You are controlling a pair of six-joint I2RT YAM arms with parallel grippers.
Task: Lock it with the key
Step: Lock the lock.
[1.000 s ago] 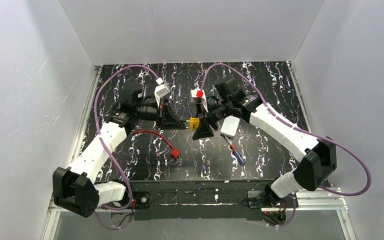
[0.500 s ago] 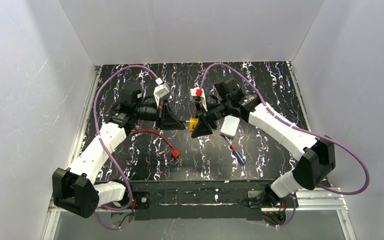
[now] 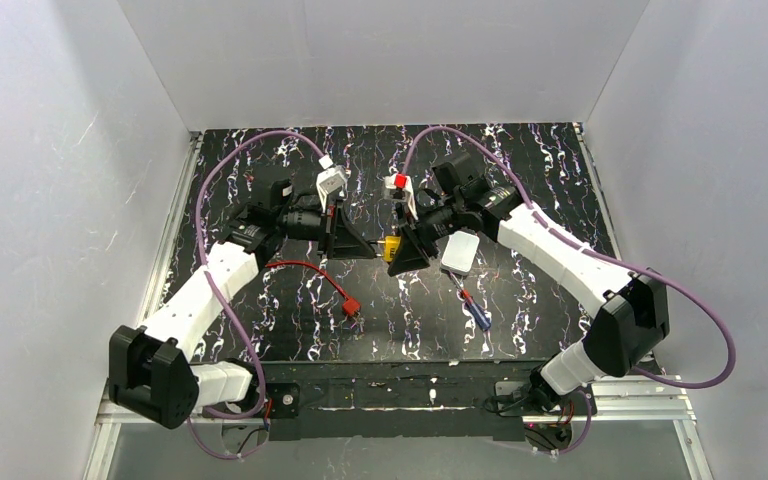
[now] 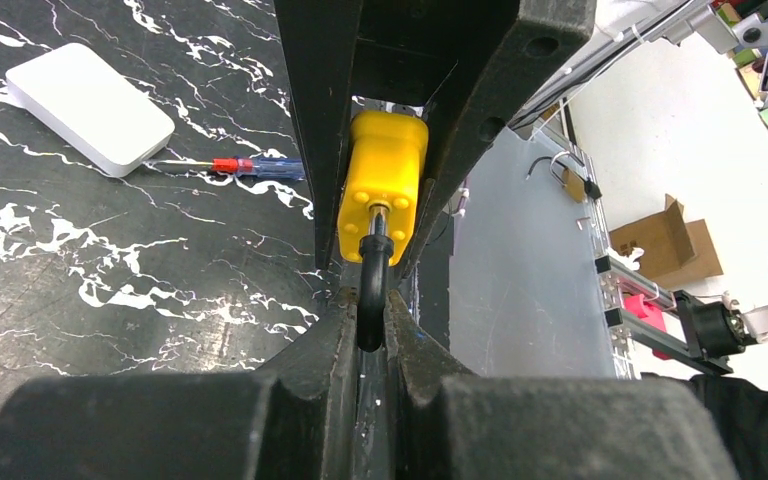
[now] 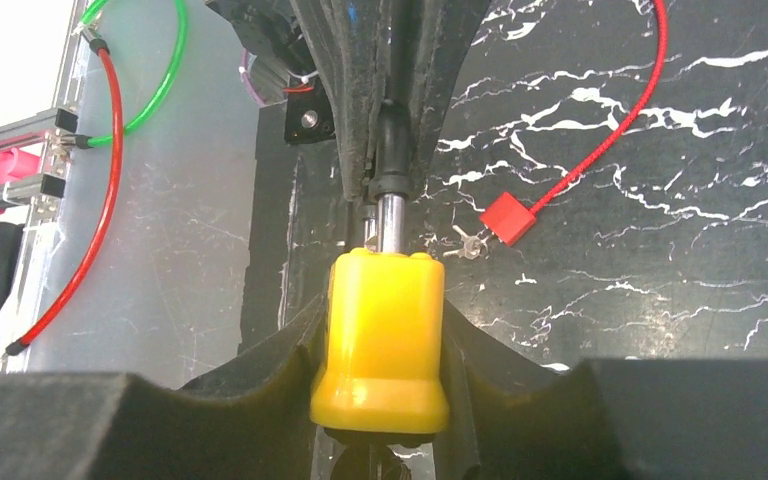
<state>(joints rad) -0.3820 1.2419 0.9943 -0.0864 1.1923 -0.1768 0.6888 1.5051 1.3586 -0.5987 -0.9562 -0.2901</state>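
Figure: the padlock (image 3: 391, 246) is held off the tabletop (image 3: 550, 165) at mid-scene, between the two arms. The right tool (image 5: 385, 345) is clamped around the yellow body. The left tool (image 4: 368, 325) is pinched tight on the black shackle (image 4: 373, 285), whose bare leg shows drawn out. The step in hand appears to be seating the shackle: the left tool should push straight along the leg while the right holds firm, without twisting. Against the view one second earlier, the left arm has edged right and its wrist has rolled, the gap to the body staying about the same; the padlock has shifted slightly right.
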